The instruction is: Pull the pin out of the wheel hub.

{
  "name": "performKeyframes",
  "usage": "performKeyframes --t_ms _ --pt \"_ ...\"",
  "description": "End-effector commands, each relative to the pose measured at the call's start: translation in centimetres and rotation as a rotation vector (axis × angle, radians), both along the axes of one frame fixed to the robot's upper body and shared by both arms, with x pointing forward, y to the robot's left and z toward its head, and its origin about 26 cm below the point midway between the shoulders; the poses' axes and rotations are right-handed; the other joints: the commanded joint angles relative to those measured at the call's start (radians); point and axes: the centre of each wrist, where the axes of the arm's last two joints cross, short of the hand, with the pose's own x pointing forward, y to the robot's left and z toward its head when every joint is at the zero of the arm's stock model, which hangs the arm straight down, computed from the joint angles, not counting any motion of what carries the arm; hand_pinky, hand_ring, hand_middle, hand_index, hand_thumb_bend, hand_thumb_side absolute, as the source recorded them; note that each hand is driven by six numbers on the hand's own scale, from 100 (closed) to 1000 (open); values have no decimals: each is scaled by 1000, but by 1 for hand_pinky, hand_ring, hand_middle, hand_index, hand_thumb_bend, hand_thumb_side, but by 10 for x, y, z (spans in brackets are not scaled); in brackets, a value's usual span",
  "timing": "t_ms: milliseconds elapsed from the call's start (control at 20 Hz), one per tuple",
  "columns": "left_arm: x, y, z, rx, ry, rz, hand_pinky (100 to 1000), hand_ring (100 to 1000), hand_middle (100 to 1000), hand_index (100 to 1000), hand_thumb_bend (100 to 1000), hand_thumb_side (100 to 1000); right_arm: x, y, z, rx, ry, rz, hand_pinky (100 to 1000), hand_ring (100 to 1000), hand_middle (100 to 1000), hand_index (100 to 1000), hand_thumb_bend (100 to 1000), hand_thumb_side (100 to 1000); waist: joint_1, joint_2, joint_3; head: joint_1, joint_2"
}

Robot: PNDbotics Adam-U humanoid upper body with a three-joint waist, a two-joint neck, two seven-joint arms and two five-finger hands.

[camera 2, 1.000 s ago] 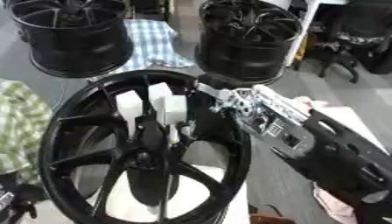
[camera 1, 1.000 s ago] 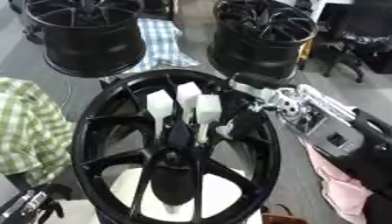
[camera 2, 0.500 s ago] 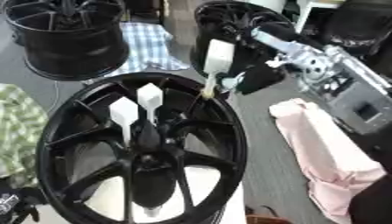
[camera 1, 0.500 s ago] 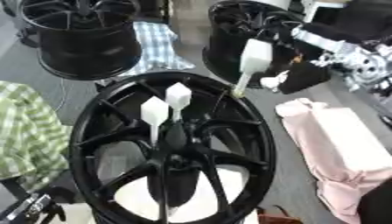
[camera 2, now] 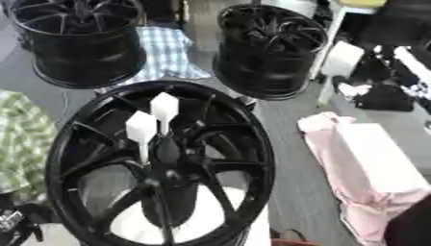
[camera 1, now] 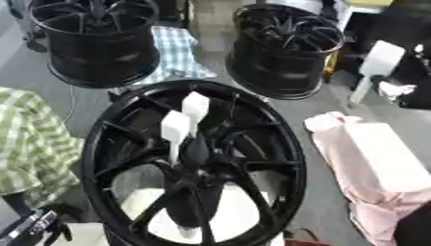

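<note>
Left eye view: right robot hand point(camera 1: 396, 89) holds white pin point(camera 1: 375, 65) away from wheel hub point(camera 1: 195, 166).

White pin point(camera 1: 376, 66) held right of black hub point(camera 1: 195, 163).

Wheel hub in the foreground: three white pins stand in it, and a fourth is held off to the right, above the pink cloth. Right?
Not quite. Only two white pins stand in the wheel hub, as the left eye view shows. The rest holds: another white pin is off to the right, above the pink cloth. The hand grips it.
</note>
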Motion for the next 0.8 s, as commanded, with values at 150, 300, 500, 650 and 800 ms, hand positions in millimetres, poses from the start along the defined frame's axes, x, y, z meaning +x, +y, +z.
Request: performKeyframes --t_ms 150,300,500,650,800 --pt "4 9 15 41 -132 -162 463 139 553 697 100 874 -22 40 -71 127 195 -352 839 838 865 945 399 486 15 1 -10 6 -1" --pt "2 13 14 35 -132 -152 463 131 553 697 100 873 -16 63 -117 245 322 -470 835 830 854 932 391 481 25 2 -23 17 3" --pt "0 16 12 33 -138 -146 463 124 554 697 100 871 1 84 -136 257 318 -419 823 807 814 912 358 458 35 6 -31 23 6" --pt "1 15 13 34 -147 -151 463 124 554 697 100 871 13 97 -117 207 199 -299 815 789 787 898 325 441 37 11 -28 9 5" --pt "2 14 14 35 -158 -158 463 114 553 696 100 868 23 117 -88 192 37 -106 785 740 738 869 224 396 40 16 -20 4 6"
